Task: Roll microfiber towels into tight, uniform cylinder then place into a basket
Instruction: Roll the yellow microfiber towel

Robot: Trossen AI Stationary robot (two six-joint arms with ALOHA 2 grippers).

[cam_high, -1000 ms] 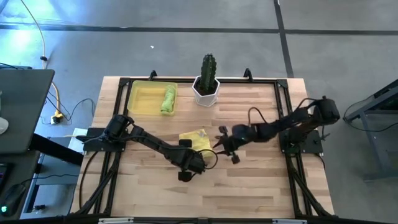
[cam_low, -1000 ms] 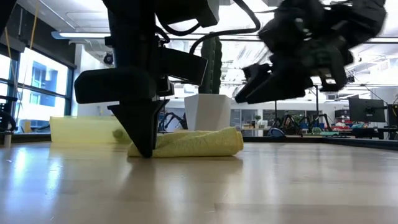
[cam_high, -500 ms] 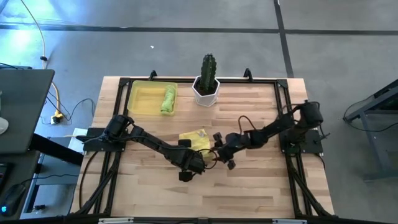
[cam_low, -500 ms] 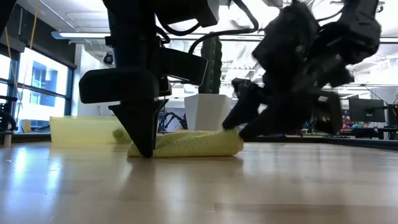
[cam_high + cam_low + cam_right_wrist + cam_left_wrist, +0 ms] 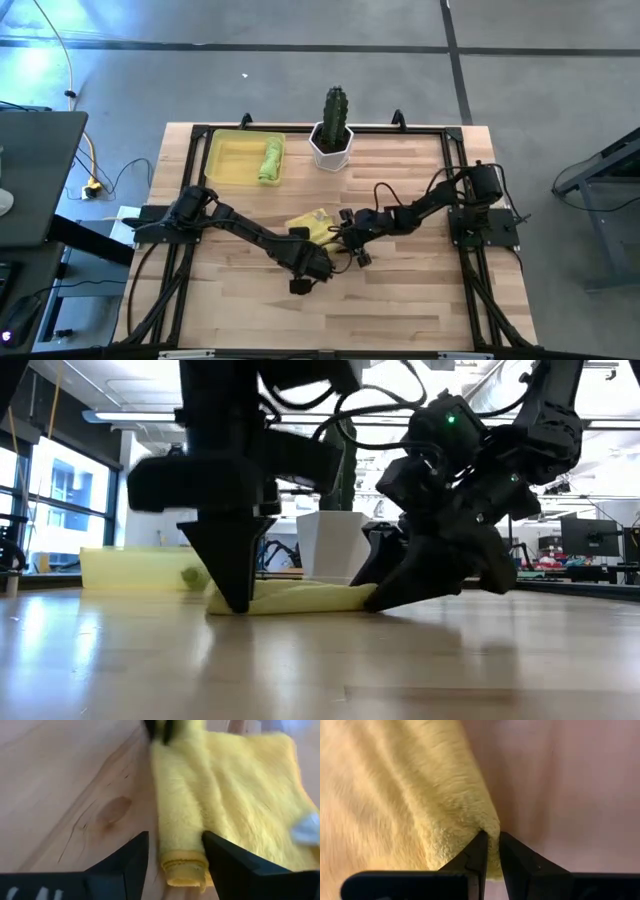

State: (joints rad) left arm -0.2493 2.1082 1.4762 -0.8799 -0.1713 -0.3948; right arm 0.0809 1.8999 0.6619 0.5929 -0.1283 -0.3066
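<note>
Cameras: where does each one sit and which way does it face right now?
High view: overhead, straight down; both arms, table, basket.
Low view: tabletop height, level across; both arms over the yellow towel.
Left wrist view: behind the left gripper, pinching the towel's edge.
Right wrist view: behind the right gripper, open around the roll's end.
Shared: all four show the yellow towel.

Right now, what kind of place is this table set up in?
Probably a robotics lab or workshop. The wooden table stands on a bare concrete floor, and the low view shows a big open room behind, with strip ceiling lights and desks with monitors.
</note>
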